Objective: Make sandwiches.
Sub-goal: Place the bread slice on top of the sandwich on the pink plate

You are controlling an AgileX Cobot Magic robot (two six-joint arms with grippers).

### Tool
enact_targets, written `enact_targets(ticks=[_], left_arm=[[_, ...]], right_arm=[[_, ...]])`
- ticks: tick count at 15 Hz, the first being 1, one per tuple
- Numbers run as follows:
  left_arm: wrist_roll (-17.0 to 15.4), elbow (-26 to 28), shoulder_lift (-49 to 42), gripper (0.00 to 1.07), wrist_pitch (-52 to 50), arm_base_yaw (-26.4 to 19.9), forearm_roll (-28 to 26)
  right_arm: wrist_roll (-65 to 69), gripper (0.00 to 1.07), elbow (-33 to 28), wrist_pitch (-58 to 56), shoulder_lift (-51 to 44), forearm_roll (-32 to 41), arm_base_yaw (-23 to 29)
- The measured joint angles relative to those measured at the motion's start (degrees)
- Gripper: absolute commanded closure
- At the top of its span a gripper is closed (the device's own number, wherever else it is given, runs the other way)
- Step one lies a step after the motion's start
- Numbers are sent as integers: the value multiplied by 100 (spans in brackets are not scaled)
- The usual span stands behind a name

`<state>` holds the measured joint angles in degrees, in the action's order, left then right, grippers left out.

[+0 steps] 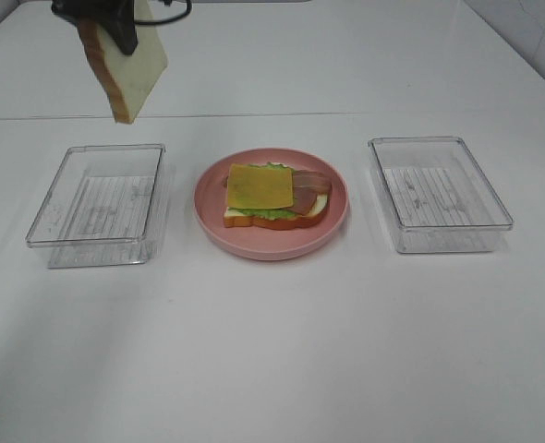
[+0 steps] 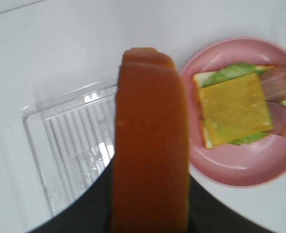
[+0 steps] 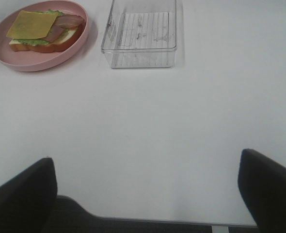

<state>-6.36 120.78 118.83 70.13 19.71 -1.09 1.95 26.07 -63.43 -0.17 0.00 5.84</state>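
Observation:
An open-faced sandwich (image 1: 274, 194) lies on the pink plate (image 1: 265, 247): a bottom bread slice, green lettuce, bacon strips and a yellow cheese slice (image 1: 261, 186) on top. My left gripper (image 1: 120, 32) is shut on a second bread slice (image 1: 125, 66) and holds it on edge, high above the table behind the left tray. In the left wrist view the slice's orange crust (image 2: 150, 145) fills the middle, with the sandwich (image 2: 235, 109) off to one side. My right gripper (image 3: 148, 165) is open and empty, well away from the plate (image 3: 36, 63).
An empty clear plastic tray (image 1: 97, 205) stands left of the plate and another (image 1: 439, 194) right of it. The right tray (image 3: 140, 34) also shows in the right wrist view, the left tray (image 2: 70, 145) in the left wrist view. White table all around.

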Motion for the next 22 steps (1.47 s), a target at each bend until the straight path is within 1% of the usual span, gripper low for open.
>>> enact_targets(ticks=[1,2,3,5,6,7,8,9,10,11,12,13,15,17,19,21,22], left_arm=[[195,11,-160,107,0,0,-418],[315,17,-183,107,6,0,-619],[504,17,-166,107,-69,0,-1197],[710,-29,6,107,-665,0,-2452],[733,-166,34,107,-951,0,-2813],[768,-309,34,107,-1066,0,-3025],[922,-642,34,107,-1324,0,-3438],[1375,-1306,46,107,-1822,0,-4188],[1782,-1765,92,107,-2166,0,-4710],[2005,-1948,126,107,-2292,0,-4899],[2389,-2114,246,107,-2487,0,-5271],[2762,-2154,498,107,-2636,0,-5718],[2893,-2166,865,107,-2693,0,-6096],[2899,-2166,1094,107,-2636,0,-6159],[2899,-2137,1375,107,-2532,0,-6331],[2899,-1971,1513,107,-2458,0,-6377],[2848,-1833,1616,107,-2435,0,-6388]], right_arm=[[0,11,0,0,0,0,0],[0,11,0,0,0,0,0],[0,11,0,0,0,0,0],[0,11,0,0,0,0,0],[0,11,0,0,0,0,0],[0,11,0,0,0,0,0],[0,11,0,0,0,0,0],[0,11,0,0,0,0,0],[0,11,0,0,0,0,0],[0,11,0,0,0,0,0],[0,11,0,0,0,0,0],[0,11,0,0,0,0,0],[0,11,0,0,0,0,0],[0,11,0,0,0,0,0],[0,11,0,0,0,0,0],[0,11,0,0,0,0,0],[0,11,0,0,0,0,0]])
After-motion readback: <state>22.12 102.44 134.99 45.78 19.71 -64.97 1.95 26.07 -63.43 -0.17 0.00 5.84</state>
